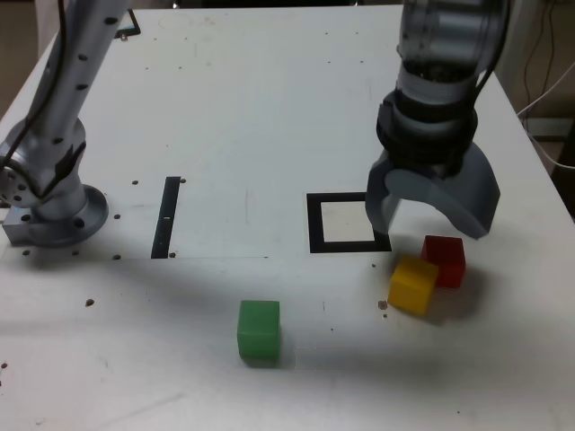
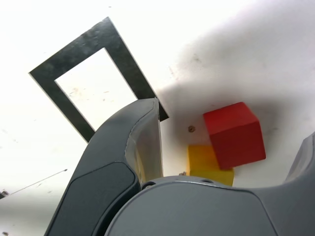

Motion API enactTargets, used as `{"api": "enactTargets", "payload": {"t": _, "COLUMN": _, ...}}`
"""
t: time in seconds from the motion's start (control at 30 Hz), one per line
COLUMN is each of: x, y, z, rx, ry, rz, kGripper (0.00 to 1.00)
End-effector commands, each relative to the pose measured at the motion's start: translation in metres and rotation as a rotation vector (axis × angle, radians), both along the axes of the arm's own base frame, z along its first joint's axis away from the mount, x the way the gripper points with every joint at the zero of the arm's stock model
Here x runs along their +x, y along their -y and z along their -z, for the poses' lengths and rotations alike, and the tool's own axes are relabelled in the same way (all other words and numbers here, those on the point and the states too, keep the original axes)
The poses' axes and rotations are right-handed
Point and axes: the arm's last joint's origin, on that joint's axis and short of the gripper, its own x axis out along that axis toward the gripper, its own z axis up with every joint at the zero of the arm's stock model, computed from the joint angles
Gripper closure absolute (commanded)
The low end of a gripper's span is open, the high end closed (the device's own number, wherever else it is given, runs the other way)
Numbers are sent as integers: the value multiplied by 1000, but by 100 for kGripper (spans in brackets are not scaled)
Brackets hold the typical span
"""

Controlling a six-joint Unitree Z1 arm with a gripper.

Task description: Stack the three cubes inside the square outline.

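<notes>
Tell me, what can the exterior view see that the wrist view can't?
Only the exterior view shows the green cube and the black strip.

Only the wrist view shows the inner face of a gripper finger lit with a yellowish reflection.

Both show the red cube, the yellow cube and the square outline.
</notes>
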Motion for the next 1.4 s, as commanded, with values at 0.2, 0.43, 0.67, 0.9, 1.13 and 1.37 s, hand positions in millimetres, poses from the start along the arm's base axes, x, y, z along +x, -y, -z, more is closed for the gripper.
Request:
{"api": "enactTargets", "payload": {"t": 0.2, "x": 11, "y": 2, "z": 14, "rx": -19, "ry": -6, "rz": 32, "kGripper": 1}}
{"api": "enactTargets", "payload": {"t": 0.43, "x": 19, "y": 5, "z": 24, "rx": -24, "ry": -18, "rz": 39, "kGripper": 1}}
{"api": "enactTargets", "payload": {"t": 0.67, "x": 21, "y": 7, "z": 28, "rx": -48, "ry": -33, "rz": 43, "kGripper": 3}}
{"api": "enactTargets", "payload": {"t": 0.9, "x": 22, "y": 8, "z": 29, "rx": -55, "ry": -31, "rz": 44, "kGripper": 8}}
{"api": "enactTargets", "payload": {"t": 1.13, "x": 22, "y": 8, "z": 32, "rx": -56, "ry": -32, "rz": 42, "kGripper": 13}}
{"api": "enactTargets", "payload": {"t": 1.37, "x": 21, "y": 8, "z": 33, "rx": -61, "ry": -34, "rz": 39, "kGripper": 17}}
